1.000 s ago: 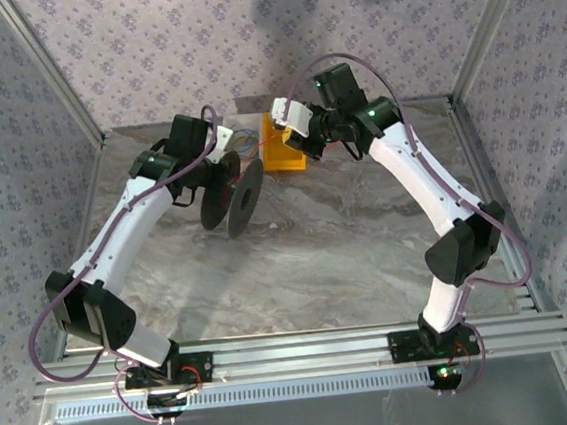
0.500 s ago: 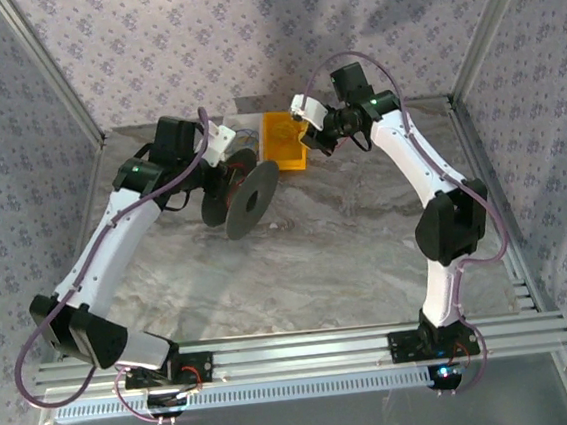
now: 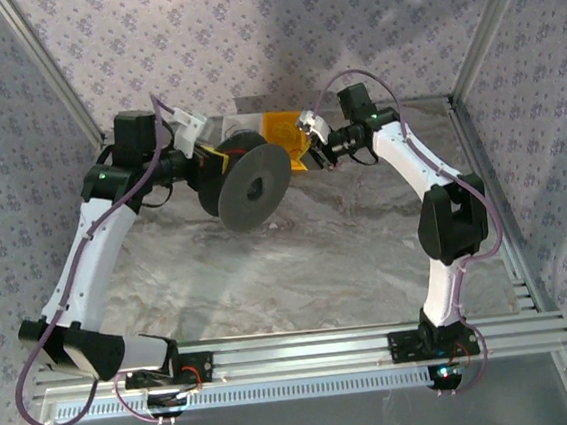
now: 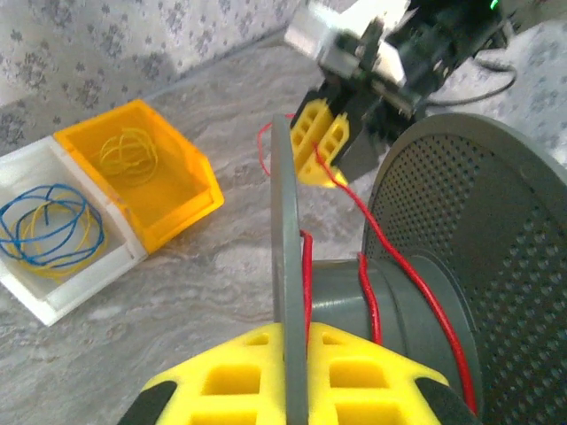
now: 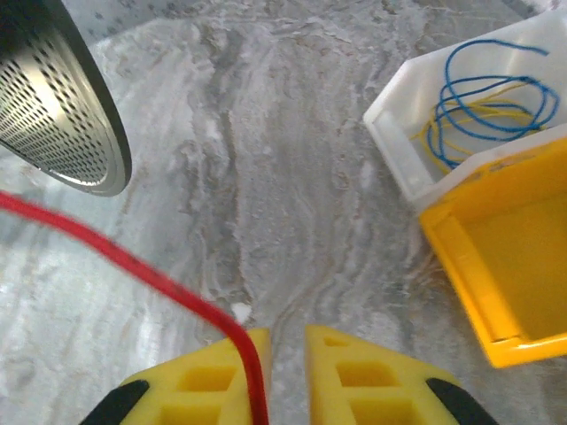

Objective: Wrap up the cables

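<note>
A black spool (image 3: pixel 254 187) is held above the table at the back, one perforated flange facing the top camera. My left gripper (image 4: pixel 292 341) is shut on the spool's thin other flange (image 4: pixel 283 221). The red cable (image 4: pixel 372 221) makes a couple of turns round the hub (image 4: pixel 407 301) and runs up to my right gripper (image 4: pixel 323 146), with a short loose end beyond it. In the right wrist view the cable (image 5: pixel 133 257) comes in from the left and lies along the left finger of my right gripper (image 5: pixel 288 341), whose tips stand a narrow gap apart.
An orange bin (image 3: pixel 281 132) at the back holds a thin yellow wire loop (image 4: pixel 128 155). The white bin (image 5: pixel 399 133) beside it holds blue and yellow wire loops (image 5: pixel 487 97). Patterned walls close the back and both sides.
My left arm swung back and to the left, raising and turning the spool so its flange faces the top camera. My right gripper dropped down beside the orange bin, close to the spool.
</note>
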Tool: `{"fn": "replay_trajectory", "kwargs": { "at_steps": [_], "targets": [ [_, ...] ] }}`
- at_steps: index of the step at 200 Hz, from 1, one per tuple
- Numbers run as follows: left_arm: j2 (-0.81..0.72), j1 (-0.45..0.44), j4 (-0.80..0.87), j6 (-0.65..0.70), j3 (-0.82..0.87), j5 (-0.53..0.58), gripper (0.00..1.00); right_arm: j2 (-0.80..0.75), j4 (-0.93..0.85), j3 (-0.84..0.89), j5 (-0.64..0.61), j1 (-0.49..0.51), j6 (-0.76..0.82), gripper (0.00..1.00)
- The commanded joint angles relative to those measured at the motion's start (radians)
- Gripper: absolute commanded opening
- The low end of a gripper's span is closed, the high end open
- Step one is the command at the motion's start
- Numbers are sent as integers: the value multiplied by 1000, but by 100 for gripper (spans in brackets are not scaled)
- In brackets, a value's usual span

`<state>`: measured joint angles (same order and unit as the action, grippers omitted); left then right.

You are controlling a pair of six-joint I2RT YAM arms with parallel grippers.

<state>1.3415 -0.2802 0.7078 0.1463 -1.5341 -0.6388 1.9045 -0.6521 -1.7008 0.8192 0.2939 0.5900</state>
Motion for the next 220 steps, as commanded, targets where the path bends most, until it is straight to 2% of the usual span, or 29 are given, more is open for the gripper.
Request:
{"fn": "replay_trajectory", "kwargs": {
  "at_steps": [1, 57, 109, 189, 202, 220],
  "targets": [
    [-90, 33, -131, -82, -23, -223, 0, -8, 84, 75, -12, -50, -69, 24],
    [-115, 95, -293, -218, -3, -221, 0, -29, 193, 213, 23, -51, -135, 24],
    [-109, 145, -463, -376, 6, -274, 0, -43, 246, 295, 40, -49, -168, 24],
    [-65, 185, -670, -573, 12, -214, 0, -71, 351, 424, 52, -20, -238, 25],
    [-59, 185, -686, -589, 12, -194, 0, -70, 365, 436, 51, -10, -249, 19],
    [-54, 186, -694, -607, 7, -144, 0, -70, 381, 453, 44, 7, -264, 1]
  ]
}}
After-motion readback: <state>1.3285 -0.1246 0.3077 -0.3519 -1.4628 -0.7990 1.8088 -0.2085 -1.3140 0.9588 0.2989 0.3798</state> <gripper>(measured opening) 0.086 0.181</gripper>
